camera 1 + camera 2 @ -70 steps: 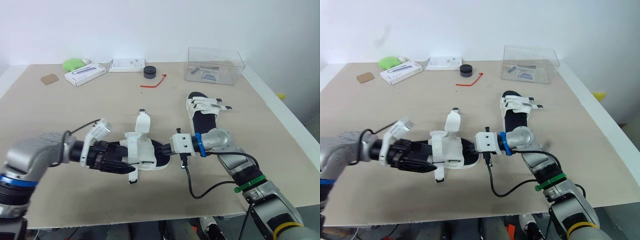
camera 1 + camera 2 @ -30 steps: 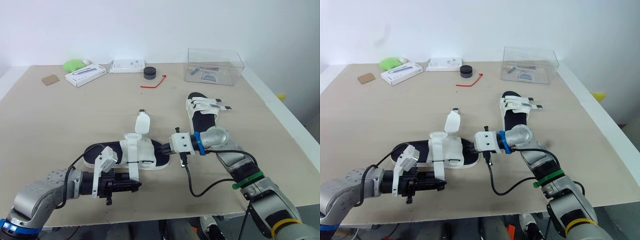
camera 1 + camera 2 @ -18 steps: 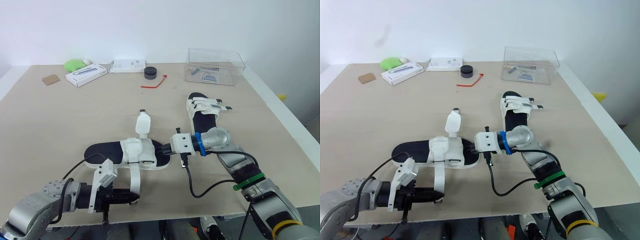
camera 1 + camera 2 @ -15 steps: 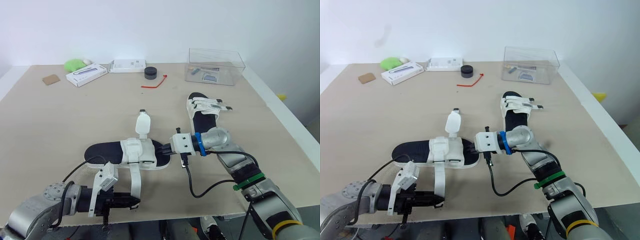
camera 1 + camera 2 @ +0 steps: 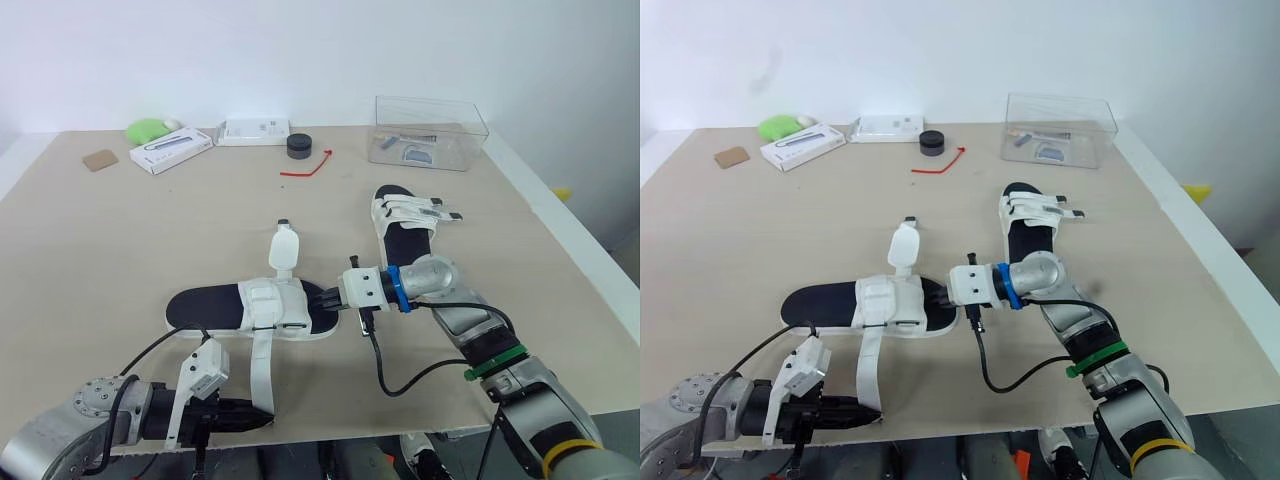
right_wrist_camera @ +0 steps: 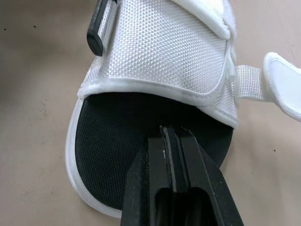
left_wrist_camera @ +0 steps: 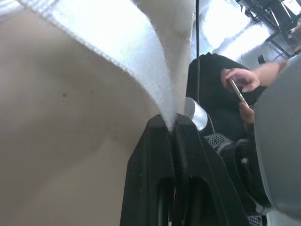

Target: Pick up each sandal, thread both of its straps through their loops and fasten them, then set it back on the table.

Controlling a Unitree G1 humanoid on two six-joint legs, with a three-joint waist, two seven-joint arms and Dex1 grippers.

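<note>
At the bench's (image 5: 110, 240) 6 o'clock edge, the left tool (image 5: 262, 420) is clamping its two black fingers together on the free end of a long white strap (image 5: 262, 365). The strap is running up toward 12 o'clock to the near sandal (image 5: 225, 308). That sandal is lying flat near the bench's middle, heel toward 9 o'clock and toe toward 3 o'clock. The right tool (image 5: 330, 298), fingers together with nothing between them, is pressing its tips on the black insole at the toe end. A second strap (image 5: 285, 248) is standing up from the sandal's far side. The second sandal (image 5: 405, 225) is lying at about 1 o'clock from the first, apart from it, with white straps lying across it.

Toward the bench's 1 o'clock corner a clear box (image 5: 432, 112) is holding a small grey-blue piece and a darker item, too small to tell. Along the 12 o'clock edge are lying a red strip (image 5: 310, 165), a black round piece (image 5: 299, 146), two white cartons (image 5: 171, 148), a green lump (image 5: 148, 127) and a brown square (image 5: 99, 158).

In the left wrist view a person's hand (image 7: 237, 77) is holding a phone.
</note>
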